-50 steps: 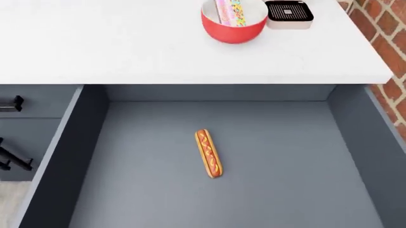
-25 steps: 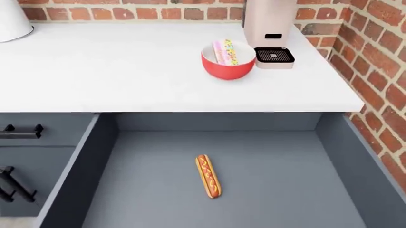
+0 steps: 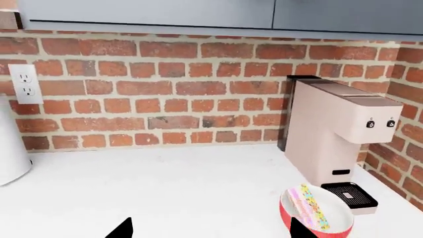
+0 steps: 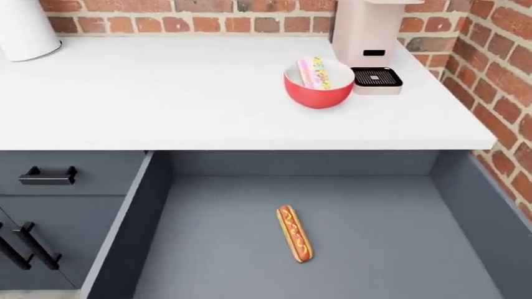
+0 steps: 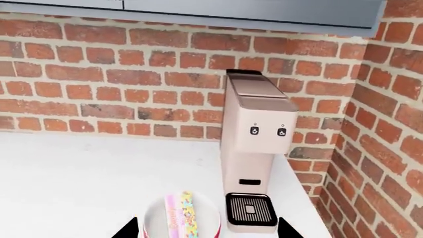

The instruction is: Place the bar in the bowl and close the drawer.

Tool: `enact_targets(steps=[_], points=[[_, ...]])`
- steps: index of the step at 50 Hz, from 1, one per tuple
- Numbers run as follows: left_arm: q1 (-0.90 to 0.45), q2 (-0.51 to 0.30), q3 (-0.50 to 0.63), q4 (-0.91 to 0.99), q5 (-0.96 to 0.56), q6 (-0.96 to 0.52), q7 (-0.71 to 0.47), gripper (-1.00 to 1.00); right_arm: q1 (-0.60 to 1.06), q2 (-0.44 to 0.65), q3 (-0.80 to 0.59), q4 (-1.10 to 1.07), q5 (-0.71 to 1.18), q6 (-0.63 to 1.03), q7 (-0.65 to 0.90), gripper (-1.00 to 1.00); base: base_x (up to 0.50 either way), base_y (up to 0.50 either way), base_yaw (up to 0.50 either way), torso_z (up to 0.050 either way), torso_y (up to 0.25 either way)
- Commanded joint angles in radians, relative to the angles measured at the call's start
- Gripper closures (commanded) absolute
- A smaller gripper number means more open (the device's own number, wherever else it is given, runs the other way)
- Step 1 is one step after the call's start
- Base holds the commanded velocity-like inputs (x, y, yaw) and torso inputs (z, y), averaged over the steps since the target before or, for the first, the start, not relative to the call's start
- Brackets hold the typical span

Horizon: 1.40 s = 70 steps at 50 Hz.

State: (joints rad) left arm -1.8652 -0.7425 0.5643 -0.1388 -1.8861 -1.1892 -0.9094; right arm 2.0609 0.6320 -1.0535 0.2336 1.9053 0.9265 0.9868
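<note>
The bar point(image 4: 316, 71), a pink speckled packet, lies inside the red bowl point(image 4: 319, 92) on the white counter, beside the coffee machine. The bar point(image 3: 308, 207) and bowl point(image 3: 287, 222) also show in the left wrist view, and the bar point(image 5: 181, 214) and bowl point(image 5: 153, 216) in the right wrist view. The large blue-grey drawer point(image 4: 390, 230) stands pulled out below the counter; its handle is out of view. My left gripper point(image 3: 211, 233) is open and empty in front of the counter. My right gripper point(image 5: 208, 233) is open and empty, well back from the bowl. Neither gripper shows in the head view.
A hot dog point(image 4: 295, 233) lies on the drawer floor. A beige coffee machine point(image 4: 365, 37) stands at the back right against the brick wall point(image 4: 499, 68). A white vessel point(image 4: 25, 28) stands at the back left. Smaller drawer fronts with black handles point(image 4: 48, 176) are at the left.
The head view has pulled back and tilted up, so more of the counter and back wall shows. The bar, bowl, hot dog and drawer have not moved.
</note>
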Motion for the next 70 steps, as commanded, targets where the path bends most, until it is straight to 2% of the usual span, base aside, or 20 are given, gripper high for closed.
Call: enact_targets(steps=[1, 70], points=[[0.015, -0.019, -0.017, 0.025, -0.036, 0.013, -0.020, -1.00, -0.021, 0.017, 0.007, -0.035, 0.016, 0.004, 0.024, -1.00, 0.00, 0.50, 0.00, 0.000, 0.000], [0.011, -0.022, 0.007, 0.027, -0.070, 0.023, -0.036, -1.00, -0.031, 0.012, -0.005, -0.037, 0.046, 0.042, 0.077, -1.00, 0.00, 0.50, 0.00, 0.000, 0.000]])
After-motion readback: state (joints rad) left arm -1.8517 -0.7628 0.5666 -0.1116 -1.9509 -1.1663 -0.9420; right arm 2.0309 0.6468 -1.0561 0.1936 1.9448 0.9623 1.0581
